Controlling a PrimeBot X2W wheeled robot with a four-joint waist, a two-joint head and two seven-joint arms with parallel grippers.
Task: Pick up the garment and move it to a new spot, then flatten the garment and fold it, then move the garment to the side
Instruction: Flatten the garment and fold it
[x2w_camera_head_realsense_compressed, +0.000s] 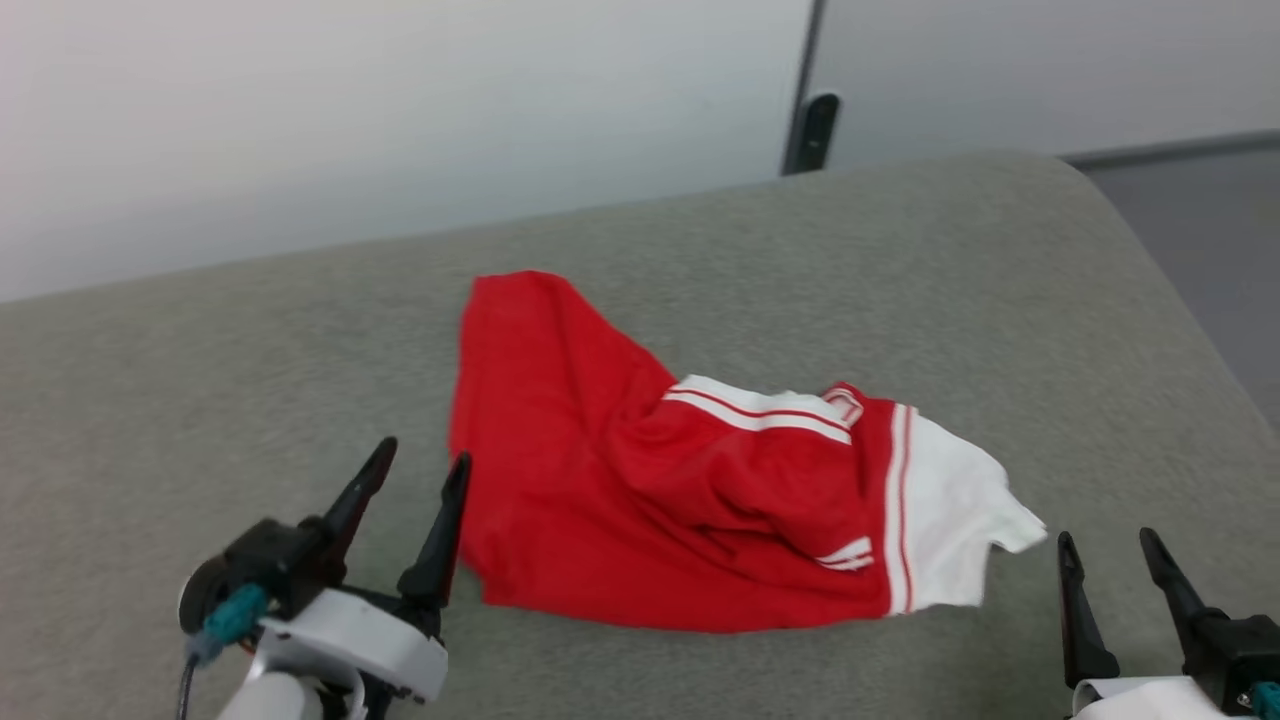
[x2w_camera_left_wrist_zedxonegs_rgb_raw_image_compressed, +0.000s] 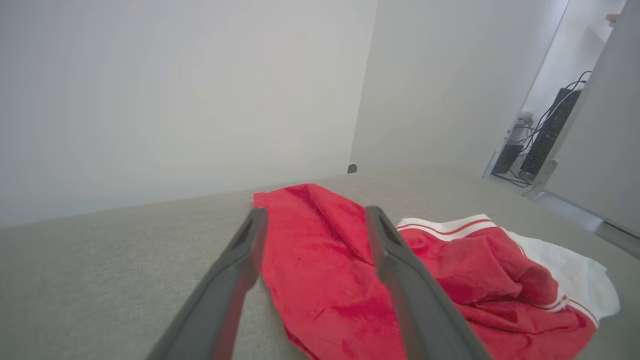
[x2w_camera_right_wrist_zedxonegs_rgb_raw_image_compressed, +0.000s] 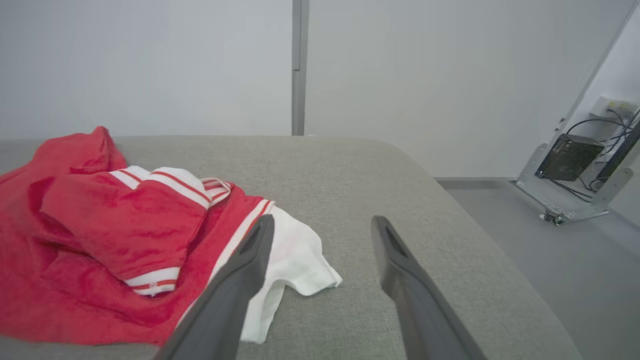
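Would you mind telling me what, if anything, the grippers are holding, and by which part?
Nothing is held: the left gripper and right gripper are open beside the garment.

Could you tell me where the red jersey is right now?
In the head view, the red jersey lies crumpled on the grey padded surface, between the left gripper and the right gripper.

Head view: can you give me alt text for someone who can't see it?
A crumpled red garment with striped trim and a white sleeve lies on a grey padded surface. The left gripper, jaws open, is beside its left edge; the right gripper, jaws open, is apart, beyond the sleeve.
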